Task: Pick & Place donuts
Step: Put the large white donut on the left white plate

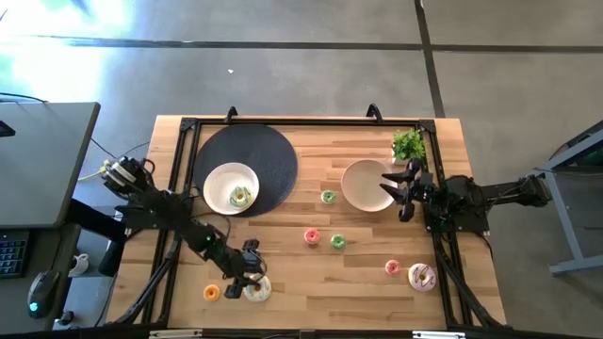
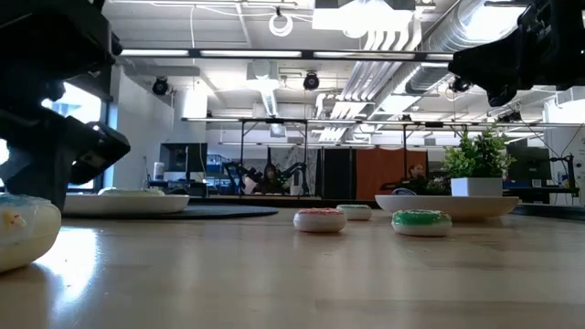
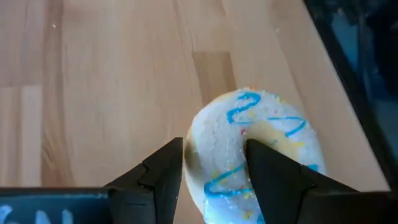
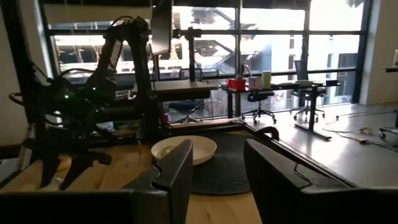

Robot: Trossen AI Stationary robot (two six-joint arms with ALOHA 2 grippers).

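The cream-yellow donut (image 3: 233, 134), with blue icing lines, lies flat on the table near its near edge, and my left gripper (image 3: 214, 165) is down over it from above. The same donut (image 1: 257, 290) lies next to a tiny orange one (image 1: 212, 293). A green-white donut (image 1: 241, 196) lies in the white plate (image 1: 221, 179). Tiny green (image 1: 328, 197), pink-red (image 1: 312, 237), green (image 1: 337, 241) and pink (image 1: 393, 268) donuts and the pink-white donut (image 1: 421, 277) lie on the wood. My right gripper (image 1: 399, 188) hangs open over the right rim of the beige plate (image 1: 360, 184). My left gripper holds the cream-yellow donut by one side of its ring (image 3: 214, 143). One finger (image 3: 168, 165) is against the ring's outer edge and the other finger (image 3: 267, 165) reaches into the hole. The fingers point down from above. The donut lies flat on the table.
The white plate sits on a dark round mat (image 1: 273, 155) at the far left. A green plant sprig (image 1: 408, 144) stands at the far right corner. A black frame rail (image 3: 354, 74) runs along the table edge close to the cream-yellow donut. Bare wood lies in the middle.
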